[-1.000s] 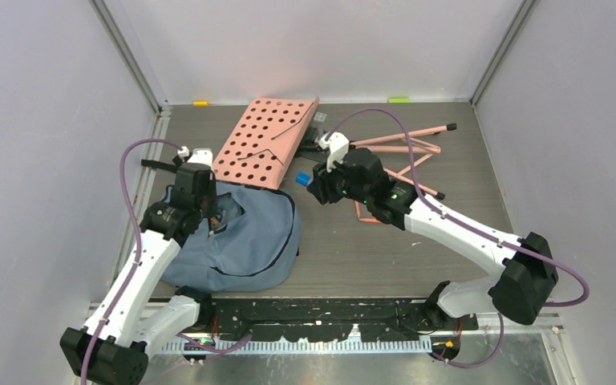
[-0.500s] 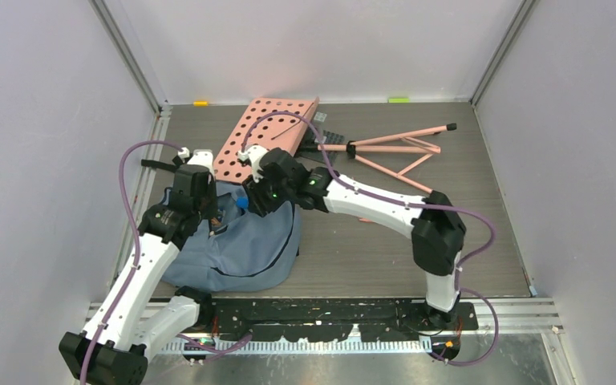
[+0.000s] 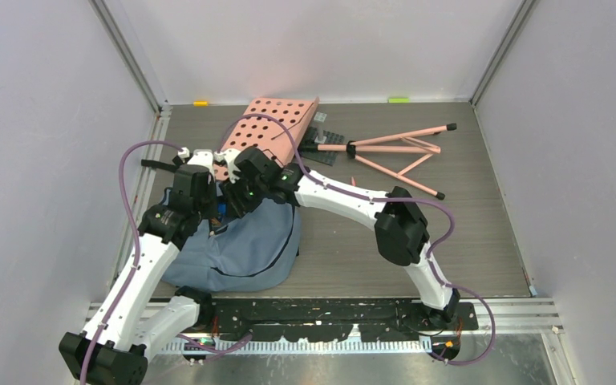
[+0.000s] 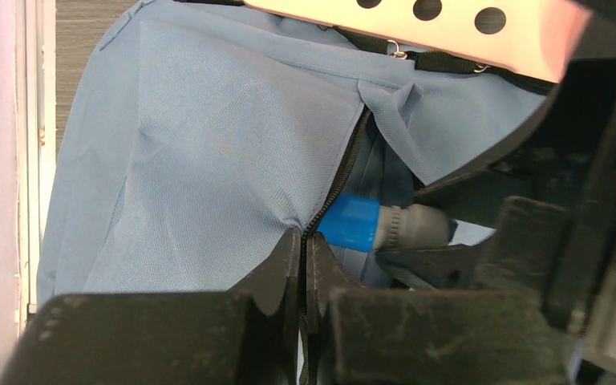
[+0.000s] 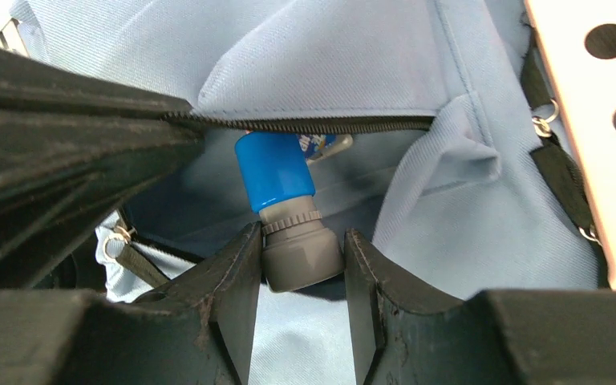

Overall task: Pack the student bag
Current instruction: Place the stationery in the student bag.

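— What did the overhead camera give you that the wrist cameras couldn't?

— The layout. The student bag [image 3: 245,245] lay on the worktop [image 3: 449,233] just in front of the pink perforated board [image 3: 269,136], its top tucked under the board's near edge. A pink folding stand [image 3: 393,148] lay to the right of the board. Both arms met at the board's near-left corner, but from above their fingers were hidden.

— And the wrist cameras filled that in?

— Yes. The left one showed the left pincer [image 4: 303,241] squeezed fully closed, nipping the blue fabric right at the black zip [image 4: 341,176]. The right one showed the right pincer [image 5: 301,239] partly open and clamped on the grey body of a blue-capped tube [image 5: 277,172]. The cap pointed into the bag's mouth just under the zip edge, close beside the board.

— How deep was the tube?

— I couldn't tell.

— How were the arms set?

— The left arm ran forward from its near-left base, with its wrist bent down over the bag's top. The right arm swung across to the left with its elbow raised, its forearm stretched towards the board and its wrist tipped down at the bag.
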Controlling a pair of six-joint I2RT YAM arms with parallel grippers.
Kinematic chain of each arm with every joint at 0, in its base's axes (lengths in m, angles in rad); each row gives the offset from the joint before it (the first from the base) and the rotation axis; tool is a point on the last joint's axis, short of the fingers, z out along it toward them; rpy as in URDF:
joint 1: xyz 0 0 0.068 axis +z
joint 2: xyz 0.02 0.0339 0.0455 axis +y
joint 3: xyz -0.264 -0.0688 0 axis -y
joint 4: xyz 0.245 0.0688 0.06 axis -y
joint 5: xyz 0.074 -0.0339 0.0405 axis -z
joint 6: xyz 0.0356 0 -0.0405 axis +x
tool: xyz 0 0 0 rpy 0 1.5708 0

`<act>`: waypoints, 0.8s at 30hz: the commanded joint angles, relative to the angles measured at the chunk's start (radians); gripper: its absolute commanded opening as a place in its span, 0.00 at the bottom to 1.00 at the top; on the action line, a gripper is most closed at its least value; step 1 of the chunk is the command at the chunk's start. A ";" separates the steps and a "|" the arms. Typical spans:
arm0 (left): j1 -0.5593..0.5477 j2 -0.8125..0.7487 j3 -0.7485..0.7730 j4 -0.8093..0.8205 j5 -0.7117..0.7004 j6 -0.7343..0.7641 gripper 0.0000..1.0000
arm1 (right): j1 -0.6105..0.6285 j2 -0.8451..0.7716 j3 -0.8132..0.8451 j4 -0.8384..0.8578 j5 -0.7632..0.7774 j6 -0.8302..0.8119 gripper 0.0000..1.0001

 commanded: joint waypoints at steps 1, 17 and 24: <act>-0.003 -0.023 0.016 0.109 0.052 -0.006 0.00 | 0.012 0.030 0.078 0.059 -0.038 0.051 0.12; -0.003 -0.020 0.016 0.109 0.049 -0.006 0.00 | 0.028 0.039 -0.037 0.366 0.024 0.142 0.48; -0.003 -0.020 0.014 0.109 0.045 -0.006 0.00 | 0.030 0.033 -0.048 0.367 0.038 0.125 0.57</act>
